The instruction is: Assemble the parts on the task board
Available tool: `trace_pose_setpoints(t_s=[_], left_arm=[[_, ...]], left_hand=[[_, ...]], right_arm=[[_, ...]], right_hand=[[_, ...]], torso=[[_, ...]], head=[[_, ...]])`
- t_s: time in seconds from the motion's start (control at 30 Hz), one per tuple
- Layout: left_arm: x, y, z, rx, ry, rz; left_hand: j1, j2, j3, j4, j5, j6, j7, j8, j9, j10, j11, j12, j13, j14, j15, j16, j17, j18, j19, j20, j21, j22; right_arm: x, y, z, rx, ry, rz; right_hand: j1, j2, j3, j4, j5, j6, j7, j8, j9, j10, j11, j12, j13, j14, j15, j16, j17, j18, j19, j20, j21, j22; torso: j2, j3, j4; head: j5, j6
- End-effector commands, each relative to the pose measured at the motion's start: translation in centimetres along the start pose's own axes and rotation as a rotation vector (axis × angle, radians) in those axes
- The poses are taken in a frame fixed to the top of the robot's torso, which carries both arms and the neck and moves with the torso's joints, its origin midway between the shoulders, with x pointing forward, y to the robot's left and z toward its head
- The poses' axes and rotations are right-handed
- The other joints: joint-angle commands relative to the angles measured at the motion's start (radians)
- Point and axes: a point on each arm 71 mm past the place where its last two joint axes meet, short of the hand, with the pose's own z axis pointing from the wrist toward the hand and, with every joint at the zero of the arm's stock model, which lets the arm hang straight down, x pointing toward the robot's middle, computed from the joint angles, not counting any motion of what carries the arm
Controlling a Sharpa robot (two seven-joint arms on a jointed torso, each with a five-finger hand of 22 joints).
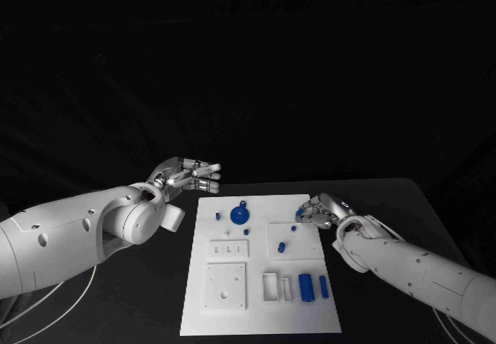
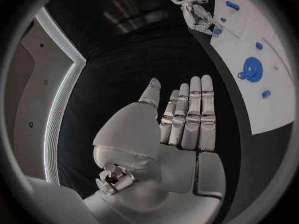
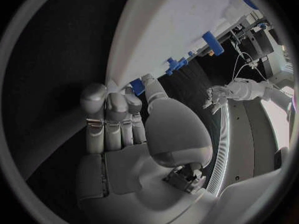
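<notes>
You have a black tabletop (image 1: 413, 197) in front of you, matte and dark, its far edge showing as a faint line against the background in the head view. Behind it hangs a black cloth backdrop (image 1: 248, 79), creased in soft folds, which takes up the whole upper part of that view. In the left wrist view you see the same tabletop (image 2: 143, 50) as a dark surface, and beside it a pale grey wall panel (image 2: 34, 74) edged by a bright white light strip (image 2: 62, 99) that bends with the lens. In the right wrist view a similar light strip (image 3: 225, 134) curves past, with thin cables (image 3: 246, 59) hanging near some dark equipment.
</notes>
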Motion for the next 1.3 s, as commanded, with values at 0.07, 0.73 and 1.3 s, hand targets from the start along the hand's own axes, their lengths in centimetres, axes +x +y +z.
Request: trace_pose_setpoints(t_s=[0.07,0.73,1.3], left_arm=[[0.25,-0.08,0.05,0.009,0.022,-0.002],[0.24,-0.01,0.01,0.005,0.026,-0.003],[0.24,0.09,-0.02,0.003,0.028,-0.003]], left_hand=[[0.003,-0.003,-0.001,-0.007,-0.003,-0.005,0.002,0.000,0.000,-0.005,0.005,0.002,0.001,0.001,0.002,0.003,-0.001,-0.008,-0.008,0.002,0.002,-0.001],[0.004,-0.003,-0.001,-0.007,-0.003,-0.006,0.002,0.000,0.000,-0.006,0.005,0.002,0.001,0.000,0.002,0.003,-0.001,-0.008,-0.008,0.002,0.002,-0.001],[0.004,-0.003,-0.001,-0.007,-0.003,-0.006,0.002,0.000,0.000,-0.006,0.005,0.002,0.001,0.000,0.002,0.003,-0.001,-0.008,-0.008,0.002,0.002,-0.001]], right_arm=[[0.10,-0.02,-0.02,0.008,-0.008,-0.016],[-0.11,-0.33,-0.17,0.065,-0.060,-0.043],[-0.10,-0.05,-0.51,0.111,-0.117,-0.074]], right_hand=[[-0.006,-0.005,0.000,0.004,-0.001,-0.010,0.005,-0.001,-0.001,0.001,-0.002,-0.008,-0.001,-0.001,-0.006,0.003,0.001,0.000,0.020,-0.005,-0.006,0.095],[-0.029,-0.069,-0.095,0.123,-0.046,-0.051,0.012,0.001,0.006,-0.011,0.007,-0.023,-0.013,-0.003,0.000,-0.015,-0.010,0.006,0.020,0.002,-0.035,0.091],[0.006,-0.150,-0.067,0.296,-0.248,0.050,-0.027,-0.001,0.178,0.001,-0.017,-0.024,-0.005,0.003,-0.017,-0.016,0.002,-0.007,0.027,-0.017,-0.033,0.092]], torso=[[0.000,-0.0006,-0.0002],[0.000,0.0001,-0.0012],[0.000,0.0009,-0.0008]], head=[[0.000,-0.001],[-0.003,0.003],[-0.005,0.002]])
